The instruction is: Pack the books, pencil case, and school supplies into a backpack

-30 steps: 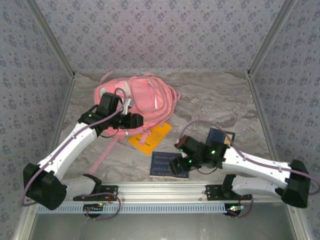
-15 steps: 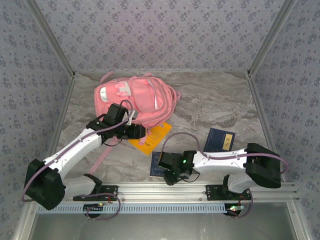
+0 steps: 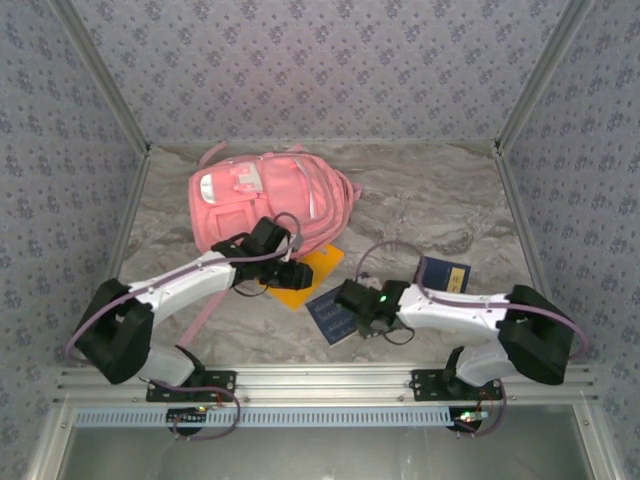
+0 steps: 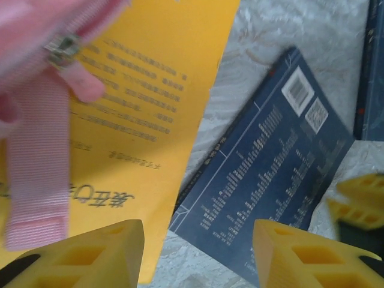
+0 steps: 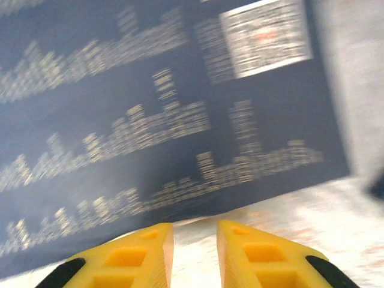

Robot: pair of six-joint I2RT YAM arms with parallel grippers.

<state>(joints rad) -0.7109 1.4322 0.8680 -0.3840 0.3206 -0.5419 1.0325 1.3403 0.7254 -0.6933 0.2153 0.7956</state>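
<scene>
The pink backpack (image 3: 250, 195) lies at the far left of the table (image 3: 430, 210), front up; whether its mouth is unzipped I cannot tell; one strap (image 4: 36, 174) trails onto the yellow book (image 4: 150, 90) just beside it. The left gripper (image 4: 198, 252) hovers over that book's near edge, jaws about half open and empty. Next comes a navy book (image 4: 270, 162), its corner touching or slipping under the yellow one, I cannot tell which; the right gripper (image 5: 195, 252) sits low at its edge, jaws only narrowly apart, nothing between them. A second navy book (image 3: 443, 278) lies further right, apart from the rest.

The likeliest trouble, I judge, is a clash; the two grippers work close together, and a reach by either could strike the other. The strap could be pinched along with the yellow book if the left jaws close there. The thin navy book lies flat, so narrow jaws may shove it rather than lift it.

The near rail (image 3: 320, 380) is close behind both books, leaving little room to draw back; bare table stretches to the far right, and walls close off both sides.
</scene>
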